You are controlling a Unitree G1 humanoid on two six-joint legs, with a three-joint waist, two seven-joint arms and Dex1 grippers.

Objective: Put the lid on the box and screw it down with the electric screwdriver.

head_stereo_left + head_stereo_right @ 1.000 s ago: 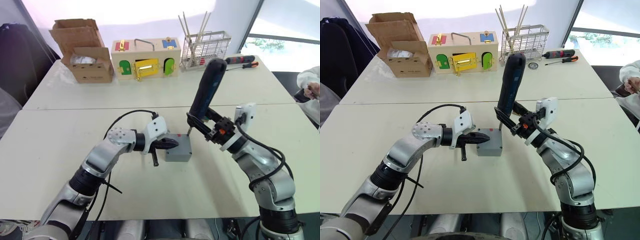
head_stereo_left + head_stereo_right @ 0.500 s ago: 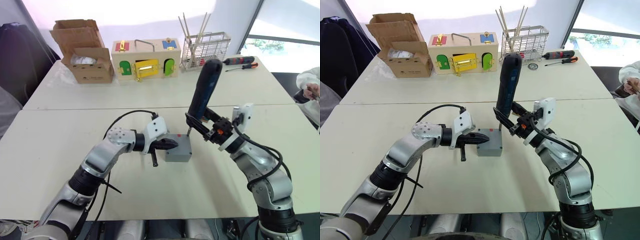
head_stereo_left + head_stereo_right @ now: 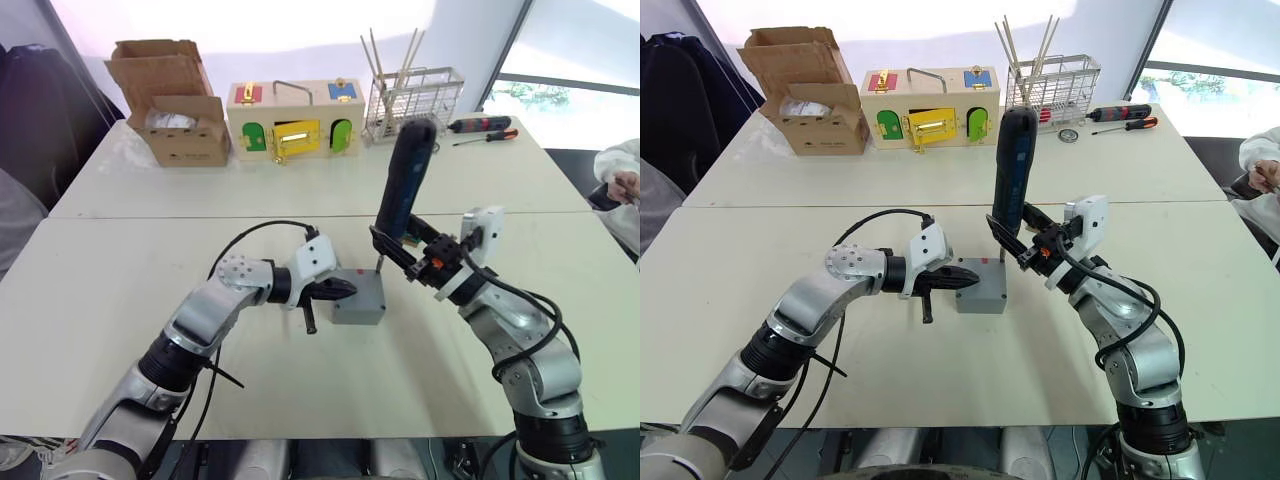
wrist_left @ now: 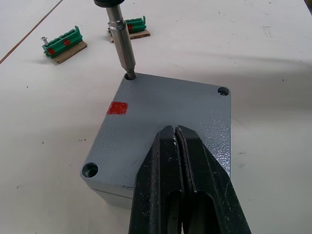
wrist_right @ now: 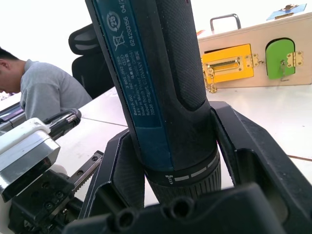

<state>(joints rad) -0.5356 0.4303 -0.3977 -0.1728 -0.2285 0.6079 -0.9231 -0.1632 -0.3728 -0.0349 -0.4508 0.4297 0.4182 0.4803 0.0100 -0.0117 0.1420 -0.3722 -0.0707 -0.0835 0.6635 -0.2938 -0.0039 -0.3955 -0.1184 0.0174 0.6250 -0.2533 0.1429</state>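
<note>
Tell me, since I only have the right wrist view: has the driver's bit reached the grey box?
Observer: Yes. In the left wrist view the electric screwdriver's bit sits in a corner screw hole of the lid.
Operator: Is the lid on the box?
Observer: It is, lying flat on the box, with two other corner holes showing.
Operator: And the left gripper?
Observer: The left gripper is shut, its fingertips over the lid.
</note>
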